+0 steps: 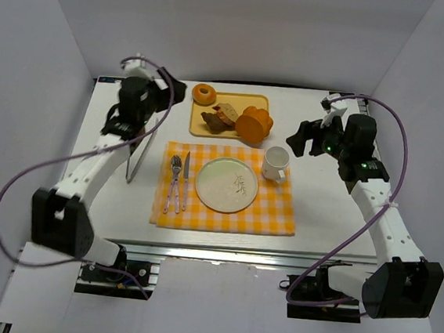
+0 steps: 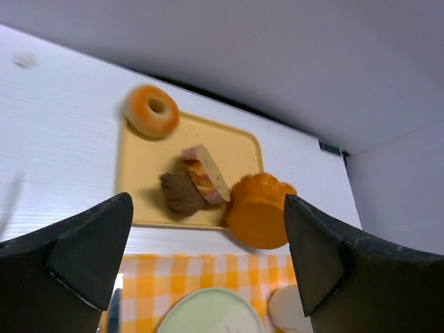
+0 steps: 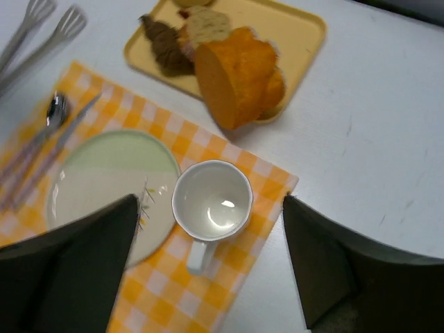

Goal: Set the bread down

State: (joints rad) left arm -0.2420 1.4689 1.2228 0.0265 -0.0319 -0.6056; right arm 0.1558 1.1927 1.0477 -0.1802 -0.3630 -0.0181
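The bread lies on a yellow tray (image 1: 253, 103) at the back of the table: a dark brown lumpy chunk (image 1: 211, 121) and a tan speckled slice (image 1: 227, 113) leaning on it. The left wrist view shows the chunk (image 2: 180, 193) and the slice (image 2: 208, 173) ahead of the fingers. My left gripper (image 1: 175, 93) hovers open left of the tray, nothing between its fingers (image 2: 207, 201). My right gripper (image 1: 303, 139) hangs open right of the tray, above a white cup (image 3: 211, 198). In the right wrist view the chunk (image 3: 165, 45) and slice (image 3: 205, 26) sit at the top.
A ring donut (image 1: 204, 94) rests on the tray's back left corner, and an orange fluted cake (image 1: 253, 124) on its front right. In front, a yellow checked placemat (image 1: 272, 215) carries a pale plate (image 1: 226, 184), the cup (image 1: 275, 163) and cutlery (image 1: 175, 182). Metal tongs (image 1: 139, 154) lie left.
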